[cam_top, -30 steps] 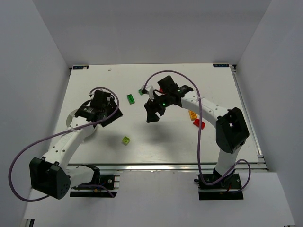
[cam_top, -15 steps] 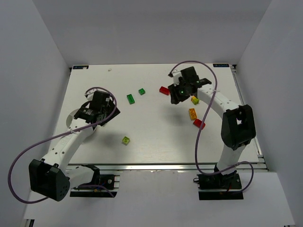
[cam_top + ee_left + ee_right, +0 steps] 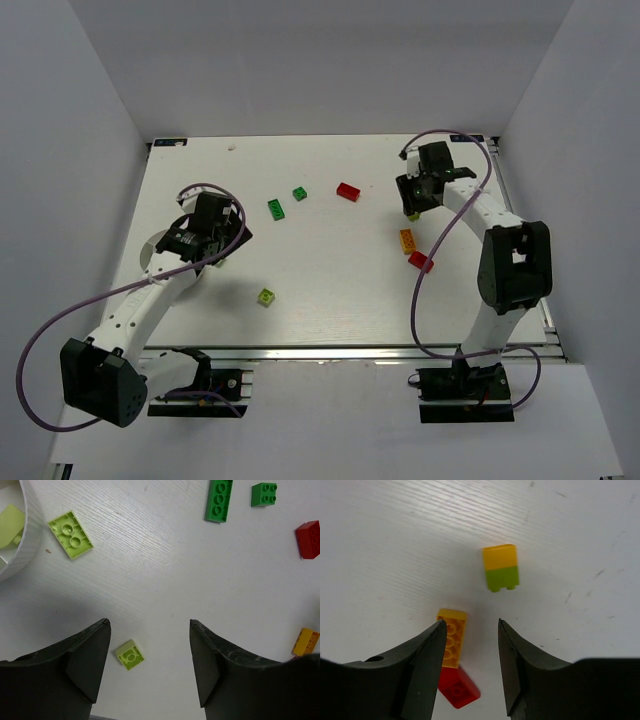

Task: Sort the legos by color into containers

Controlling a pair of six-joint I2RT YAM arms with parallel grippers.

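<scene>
The white dish [image 3: 150,252] lies at the left, mostly under my left arm; its rim [image 3: 22,540] shows in the left wrist view with a lime piece inside. My left gripper [image 3: 228,240] is open and empty above the table [image 3: 150,660]. A flat lime brick [image 3: 71,534] lies beside the dish, and a small lime brick [image 3: 130,655] lies by the left finger. My right gripper [image 3: 413,197] is open and empty [image 3: 470,650]. It hovers by a yellow-and-lime brick [image 3: 500,566], an orange brick [image 3: 451,637] and a red brick [image 3: 459,689].
A long dark green brick [image 3: 276,209], a small green brick [image 3: 299,193] and a second red brick [image 3: 348,191] lie at mid-table. The small lime brick [image 3: 266,296] lies nearer the front. White walls close in the table on three sides.
My right arm swung from mid-table to the far right, above the yellow, orange and red bricks. The red brick at the middle is now uncovered. My left arm barely moved.
</scene>
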